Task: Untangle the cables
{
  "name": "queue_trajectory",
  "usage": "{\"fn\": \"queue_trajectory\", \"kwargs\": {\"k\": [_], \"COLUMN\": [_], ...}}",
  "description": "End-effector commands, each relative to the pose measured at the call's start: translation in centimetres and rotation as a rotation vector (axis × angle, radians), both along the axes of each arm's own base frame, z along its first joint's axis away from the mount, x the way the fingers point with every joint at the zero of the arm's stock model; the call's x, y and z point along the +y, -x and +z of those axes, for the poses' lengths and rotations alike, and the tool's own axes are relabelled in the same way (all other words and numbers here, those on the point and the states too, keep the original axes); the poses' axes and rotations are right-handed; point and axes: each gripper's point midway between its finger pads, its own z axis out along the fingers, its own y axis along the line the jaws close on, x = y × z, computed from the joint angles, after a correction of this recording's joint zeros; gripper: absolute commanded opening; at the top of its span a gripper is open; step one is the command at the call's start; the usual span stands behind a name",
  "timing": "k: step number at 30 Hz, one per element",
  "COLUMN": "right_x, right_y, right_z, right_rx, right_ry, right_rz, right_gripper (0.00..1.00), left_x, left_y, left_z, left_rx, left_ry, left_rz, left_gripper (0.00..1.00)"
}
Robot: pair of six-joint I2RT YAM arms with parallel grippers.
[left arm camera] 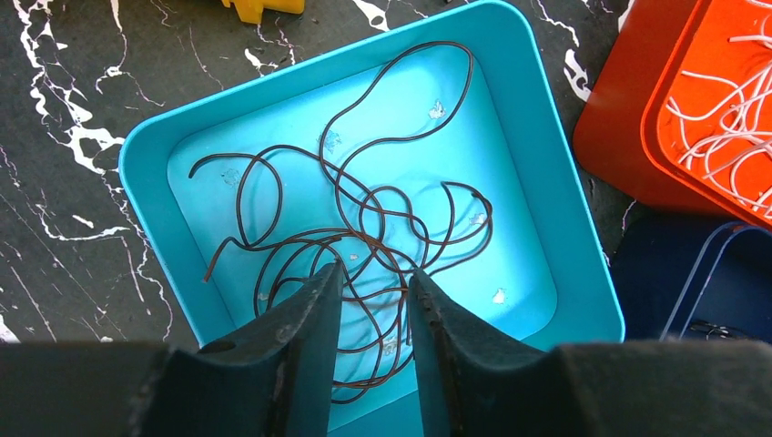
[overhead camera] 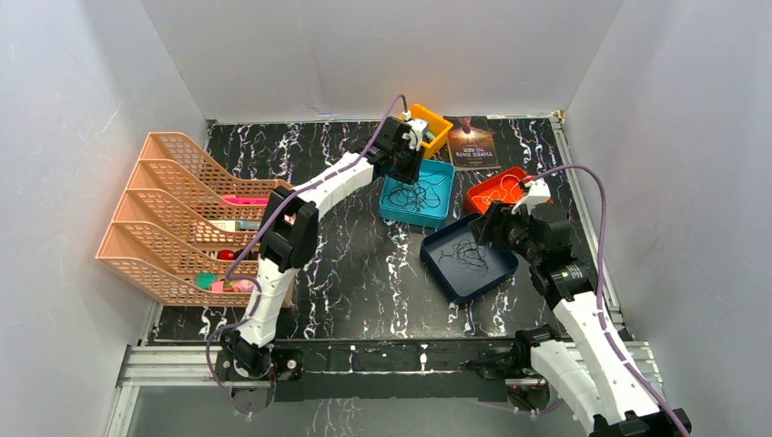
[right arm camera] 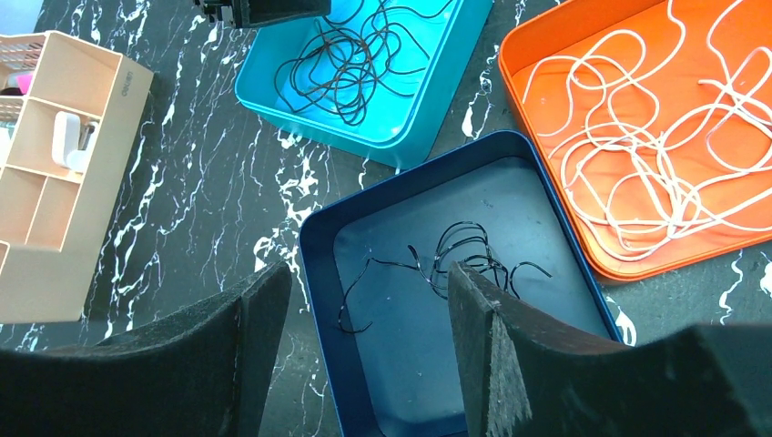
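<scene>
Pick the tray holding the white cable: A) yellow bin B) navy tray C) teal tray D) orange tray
D: the white cable lies looped in the orange tray, while the teal tray holds the brown cable and the navy tray the black cable.

Bright, even overhead light, soft shadows, small glints in the teal tray [left arm camera: 137,159], near fingers [right arm camera: 228,355] slightly blurred.
</scene>
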Motion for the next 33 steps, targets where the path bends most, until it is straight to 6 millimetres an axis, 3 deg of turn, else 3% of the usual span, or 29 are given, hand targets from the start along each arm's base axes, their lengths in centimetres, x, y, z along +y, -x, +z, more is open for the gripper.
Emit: {"fn": "queue_trajectory", "kwargs": {"k": [1,10,17,25,33], "right_x": [0.0,-0.2,-1.4,-1.9,-1.7], "right_y": [-0.5,-0.8,-1.1,-1.4,-1.9], "right_z": [1.0,2.6,4.6,5.6,6.7], "right_rx": [-0.040,-0.093,-0.152,-0.196,-0.240], "right_ry": [-0.013,-0.041,0.010,0.040,0.017], "right_rz": [-0.008,-0.036,-0.078,-0.091,-0.087], "right_gripper": [0.72,0.76,0.80,0.81,0.86], "left_x": [0.3,1.3,3.9,7.5,12.3], "left_y": [0.0,0.0,1.5,4.4,8.3], "left_z": [3.3,9.5,14.9,17.3,17.6], "left_rx": [-0.056,-0.163,-0.267,-0.335,-0.364], "left_ry": [0.011,0.059,0.088,0.094,0.112], "left_rz": [0.003,0.043,0.097,0.153,0.272], "left_gripper": [0.35,0.50,0.70,0.80,0.94]}}
